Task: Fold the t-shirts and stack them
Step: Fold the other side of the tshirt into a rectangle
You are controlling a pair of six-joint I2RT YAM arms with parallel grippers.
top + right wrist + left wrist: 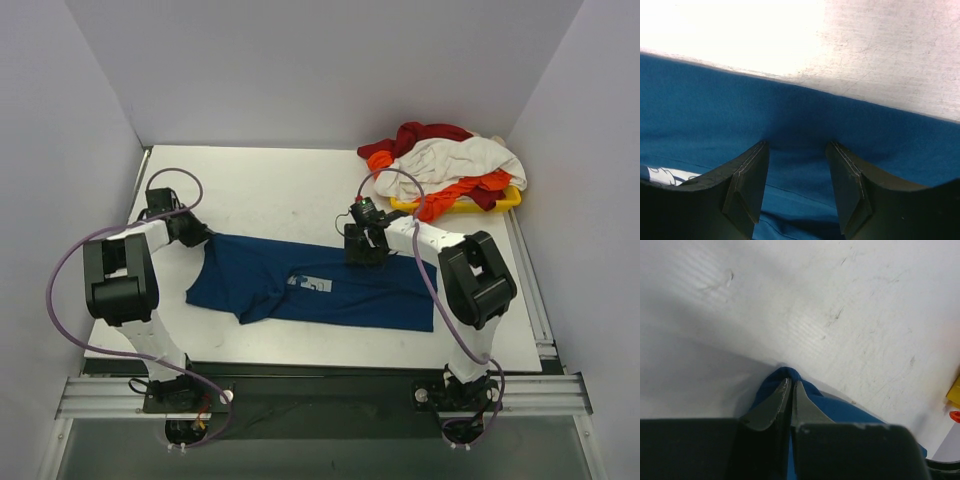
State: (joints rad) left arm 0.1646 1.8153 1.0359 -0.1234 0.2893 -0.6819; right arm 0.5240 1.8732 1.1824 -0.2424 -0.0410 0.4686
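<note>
A dark blue t-shirt (pixel 330 290) with a pale print (pixel 310 283) lies spread across the middle of the table. My left gripper (pixel 200 238) is at its far left corner. In the left wrist view the gripper (pixel 790 383) is shut on a small peak of the blue cloth (pixel 850 412). My right gripper (pixel 363 255) hangs over the shirt's far edge. Seen from the right wrist, this gripper (pixel 797 146) is open, and the blue shirt (pixel 790 115) lies flat between and under the fingers. A heap of dark red, white and orange t-shirts (pixel 450 160) sits at the back right.
The heap rests on a yellow tray (pixel 510 200) close to the right wall. White walls enclose the table on three sides. Bare white tabletop (pixel 270 190) stretches behind the blue shirt. Purple cables loop off both arms.
</note>
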